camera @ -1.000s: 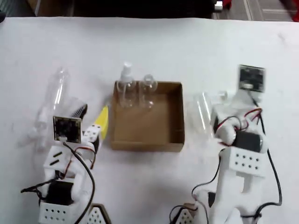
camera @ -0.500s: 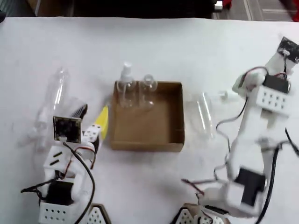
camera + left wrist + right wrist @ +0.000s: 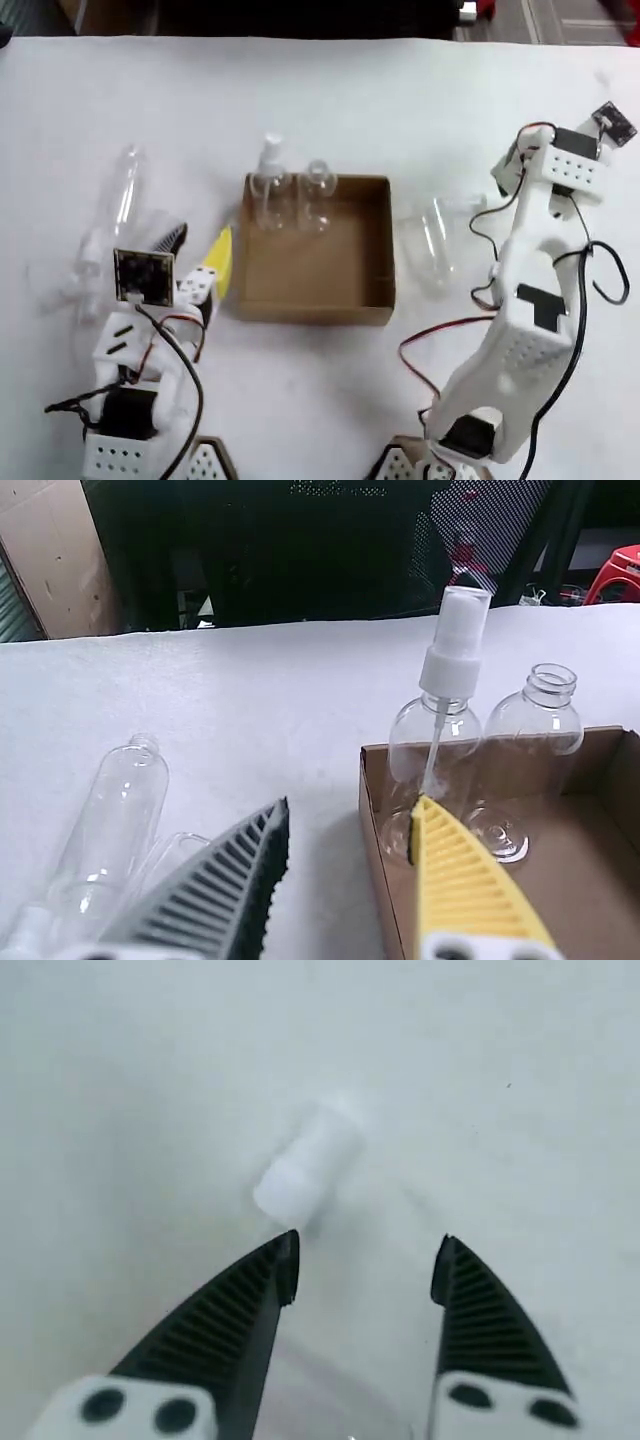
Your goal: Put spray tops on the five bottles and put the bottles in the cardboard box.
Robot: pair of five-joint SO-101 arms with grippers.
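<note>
The cardboard box [image 3: 378, 250] sits mid-table. Two clear bottles stand in its far corner, one with a white spray top [image 3: 269, 190] [image 3: 447, 692] and one with an open neck [image 3: 318, 195] [image 3: 538, 725]. A clear bottle [image 3: 436, 243] lies right of the box, and more clear bottles [image 3: 118, 195] [image 3: 112, 820] lie to its left. My left gripper [image 3: 350, 815] [image 3: 200, 240] is open beside the box's left wall, holding nothing. My right gripper [image 3: 365, 1255] is open just above the table. A loose white spray top [image 3: 308, 1165] lies just past its fingertips.
The right arm [image 3: 545, 170] stretches out over the table's right side, with its cables hanging near the lying bottle. The white table [image 3: 400, 100] is bare behind the box. A dark room edge runs along the far side.
The right arm has risen from its folded pose near the lying bottle and stretched out to the far right. The left arm and the bottles have not moved.
</note>
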